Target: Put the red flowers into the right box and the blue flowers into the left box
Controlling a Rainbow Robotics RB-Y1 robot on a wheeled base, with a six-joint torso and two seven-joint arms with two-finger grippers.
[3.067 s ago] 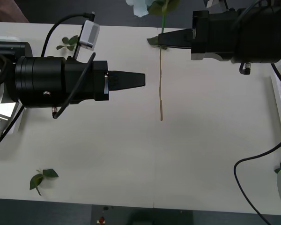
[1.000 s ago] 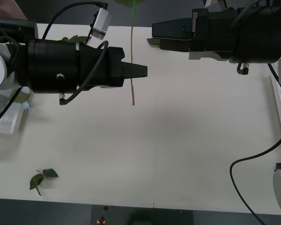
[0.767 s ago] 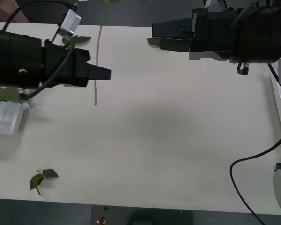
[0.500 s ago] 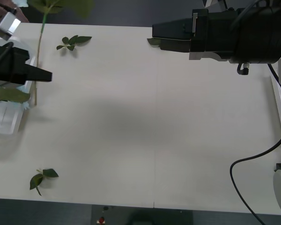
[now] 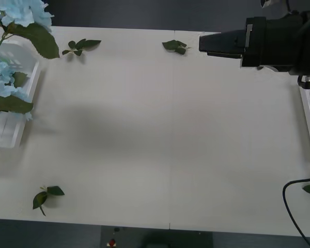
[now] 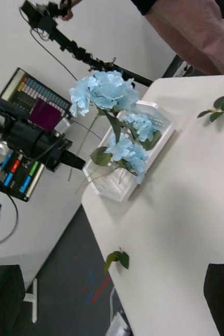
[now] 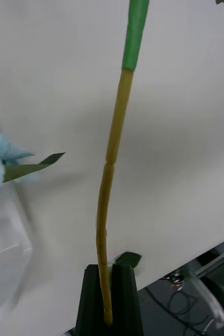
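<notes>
Pinching the blue flower's [image 5: 20,13] thin stem low (top-heavy, likely to sway), the left end effector [image 7: 107,294] was clamped shut.

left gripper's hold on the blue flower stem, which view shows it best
The left wrist view: the left gripper is shut on the stem of the blue flower, pinched between its black fingers. The right wrist view shows that gripper from afar, holding the flower beside the left box. The front view shows the bloom.
</notes>
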